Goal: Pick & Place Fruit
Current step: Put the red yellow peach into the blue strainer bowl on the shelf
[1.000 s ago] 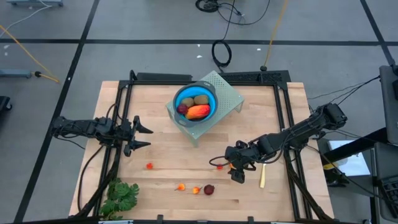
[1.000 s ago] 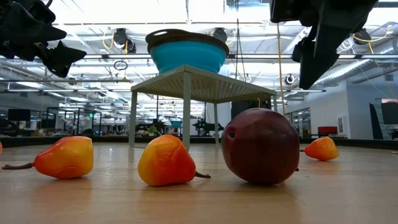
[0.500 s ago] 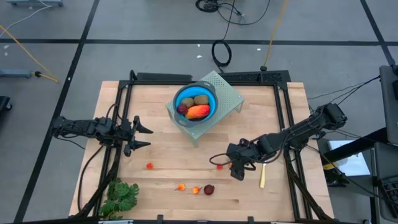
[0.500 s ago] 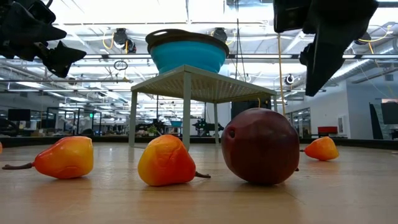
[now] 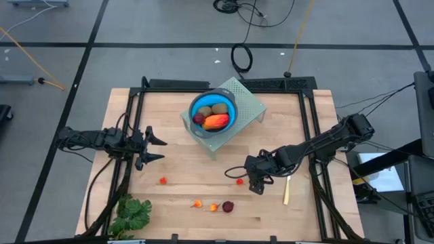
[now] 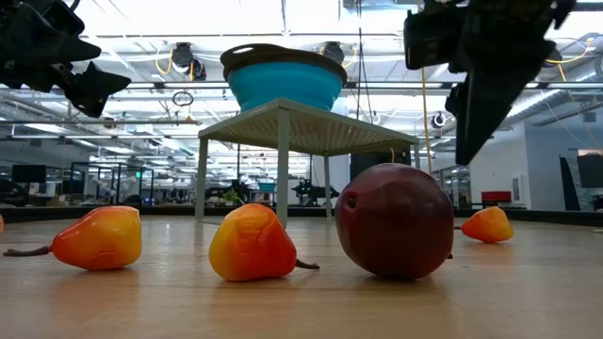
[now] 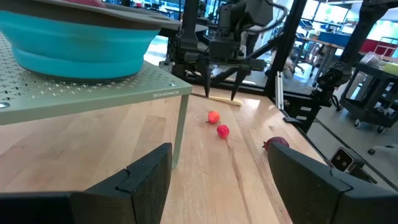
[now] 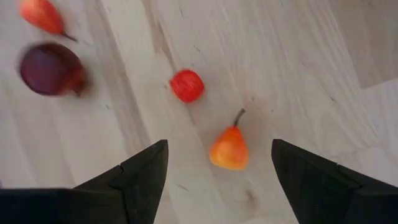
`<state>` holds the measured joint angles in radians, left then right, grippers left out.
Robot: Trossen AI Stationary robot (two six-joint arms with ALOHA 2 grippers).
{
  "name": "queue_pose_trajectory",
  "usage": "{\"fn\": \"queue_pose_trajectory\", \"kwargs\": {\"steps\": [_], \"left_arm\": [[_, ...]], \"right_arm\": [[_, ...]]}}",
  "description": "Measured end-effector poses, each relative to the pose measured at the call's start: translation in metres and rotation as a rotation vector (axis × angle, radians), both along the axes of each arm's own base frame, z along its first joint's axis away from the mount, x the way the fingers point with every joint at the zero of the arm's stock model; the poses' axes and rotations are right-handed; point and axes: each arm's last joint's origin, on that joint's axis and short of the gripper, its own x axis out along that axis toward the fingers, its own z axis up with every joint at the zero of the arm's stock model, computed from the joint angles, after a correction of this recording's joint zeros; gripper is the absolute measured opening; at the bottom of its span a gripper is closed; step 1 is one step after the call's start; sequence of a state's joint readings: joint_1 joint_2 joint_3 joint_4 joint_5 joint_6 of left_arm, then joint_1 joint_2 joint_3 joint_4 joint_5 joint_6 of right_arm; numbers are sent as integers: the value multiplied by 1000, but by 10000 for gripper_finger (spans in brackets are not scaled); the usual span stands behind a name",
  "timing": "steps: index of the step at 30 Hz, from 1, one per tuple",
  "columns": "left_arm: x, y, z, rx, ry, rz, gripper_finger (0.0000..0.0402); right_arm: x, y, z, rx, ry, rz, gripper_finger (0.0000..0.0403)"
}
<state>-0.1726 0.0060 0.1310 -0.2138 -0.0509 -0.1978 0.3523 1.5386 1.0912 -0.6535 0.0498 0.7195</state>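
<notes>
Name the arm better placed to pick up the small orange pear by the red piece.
Right. Its open tool hangs directly above the orange pear; the left tool waits across the table.

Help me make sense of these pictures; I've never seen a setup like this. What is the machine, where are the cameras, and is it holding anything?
It is a robot with two dark arms at a wooden table. One camera looks straight down, one sits at table height, and one rides on each wrist. The left claw waits open at the table's left side. The right claw hangs open above a small orange pear and a tiny red fruit, holding nothing. A blue bowl on a little green stand already holds several fruit. More small pieces, among them a dark red ball, lie near the front edge, along with a green leafy bunch and a knife.
</notes>
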Motion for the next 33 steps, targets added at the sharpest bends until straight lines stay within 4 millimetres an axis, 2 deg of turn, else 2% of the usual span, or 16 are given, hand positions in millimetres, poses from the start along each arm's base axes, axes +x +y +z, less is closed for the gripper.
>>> {"fn": "queue_pose_trajectory", "kwargs": {"steps": [18, 33], "left_arm": [[0, 0, 0, 1, 0, 0, 267], [0, 0, 0, 0, 0, 0, 267]], "right_arm": [[12, 3, -33, -36, 99, 3, 274], [10, 4, -36, -54, 127, 15, 274]]}}
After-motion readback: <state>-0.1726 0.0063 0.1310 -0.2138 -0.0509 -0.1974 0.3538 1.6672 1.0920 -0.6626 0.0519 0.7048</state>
